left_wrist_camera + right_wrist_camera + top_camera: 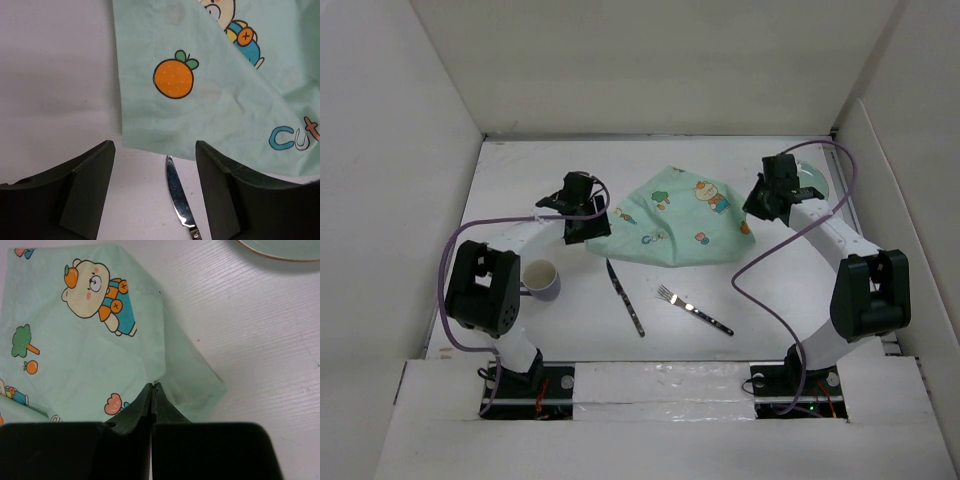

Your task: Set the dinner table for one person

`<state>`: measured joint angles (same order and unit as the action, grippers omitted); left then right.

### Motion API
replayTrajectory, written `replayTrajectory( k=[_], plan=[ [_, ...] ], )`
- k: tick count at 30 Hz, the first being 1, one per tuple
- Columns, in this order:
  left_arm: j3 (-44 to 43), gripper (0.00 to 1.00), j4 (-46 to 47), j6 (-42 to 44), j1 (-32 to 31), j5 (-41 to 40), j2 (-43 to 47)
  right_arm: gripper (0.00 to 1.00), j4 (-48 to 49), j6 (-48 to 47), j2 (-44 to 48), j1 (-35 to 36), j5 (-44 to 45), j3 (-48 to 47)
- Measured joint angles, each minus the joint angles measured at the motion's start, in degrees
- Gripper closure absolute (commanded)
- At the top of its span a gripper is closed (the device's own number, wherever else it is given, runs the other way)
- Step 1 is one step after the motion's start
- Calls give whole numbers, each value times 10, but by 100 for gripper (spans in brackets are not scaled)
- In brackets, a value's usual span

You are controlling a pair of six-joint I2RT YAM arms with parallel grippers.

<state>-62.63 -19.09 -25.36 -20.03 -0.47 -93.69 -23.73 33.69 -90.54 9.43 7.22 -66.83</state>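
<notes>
A mint-green cartoon-print placemat [680,220] lies rumpled and partly folded on the white dinner table [570,330]. My right gripper [758,208] is shut on the placemat's right edge; the right wrist view shows the closed tips [152,386] pinching a raised fold of the cloth [100,355]. My left gripper [586,228] is open and empty just above the placemat's left corner [225,100], with the knife blade [177,197] on the table below its fingers [90,170]. A knife [625,298] and a fork [695,310] lie in front of the placemat.
A lilac mug [541,278] stands at the left beside my left arm. A pale green plate [815,180] sits at the back right behind my right arm; its rim shows in the right wrist view [280,249]. White walls enclose the table.
</notes>
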Motion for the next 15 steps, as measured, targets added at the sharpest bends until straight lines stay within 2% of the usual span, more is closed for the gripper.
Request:
replayTrajectory(
  k=[6,7,8,9,10,15],
  plan=[
    [-10,46,24,-20,0,-11,-47,100,9,-9,1,0,-19,0],
    [-19,53,26,-21,0,-14,-63,100,9,-10,1,0,-22,0],
    [-27,67,29,-24,0,-17,-77,100,10,-11,2,0,-24,0],
    [-36,80,32,-25,0,-20,-92,100,11,-12,2,0,-28,0],
    [-41,100,36,-26,0,-23,-103,100,12,-13,3,0,-32,0],
    [-77,100,18,-25,0,-28,-115,100,11,-16,9,0,-45,-8]
  ],
)
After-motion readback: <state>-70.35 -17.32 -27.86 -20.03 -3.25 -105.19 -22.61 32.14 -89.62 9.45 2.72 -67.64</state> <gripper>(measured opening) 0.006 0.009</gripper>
